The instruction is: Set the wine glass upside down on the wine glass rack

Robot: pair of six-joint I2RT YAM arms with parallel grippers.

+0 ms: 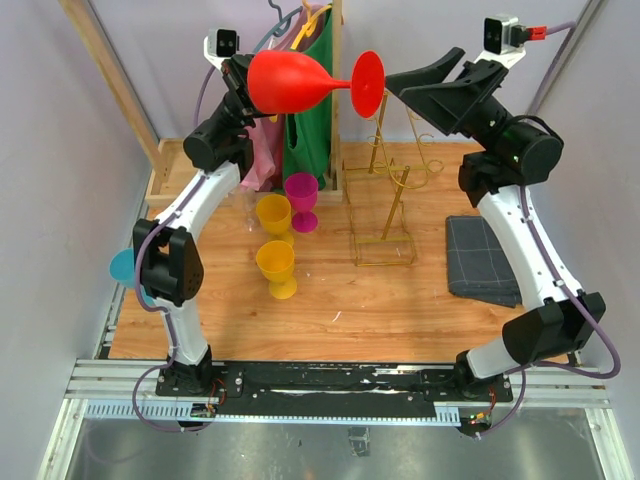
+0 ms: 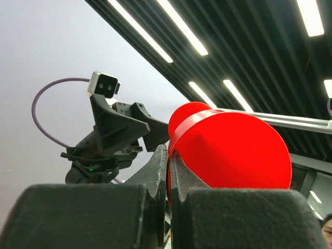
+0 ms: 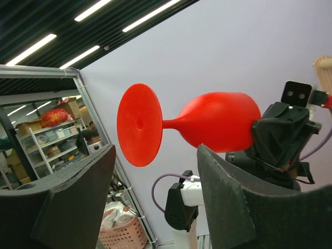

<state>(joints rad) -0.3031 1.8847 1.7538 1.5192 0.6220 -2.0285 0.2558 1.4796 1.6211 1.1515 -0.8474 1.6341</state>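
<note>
Wooden tabletop [image 1: 330, 310] | red plastic wine glass [image 1: 300, 82] lying sideways aloft, gold wire rack [image 1: 385, 215] below | left gripper [image 1: 248, 90] clamped on bowl rim | right gripper [image 1: 405, 90] spread, facing foot | step: likely handover; next: right closes on stem.

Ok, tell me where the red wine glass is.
In the top external view the red wine glass lies sideways in the air, held by the left gripper, its foot toward the open right gripper, above the gold rack.
</note>
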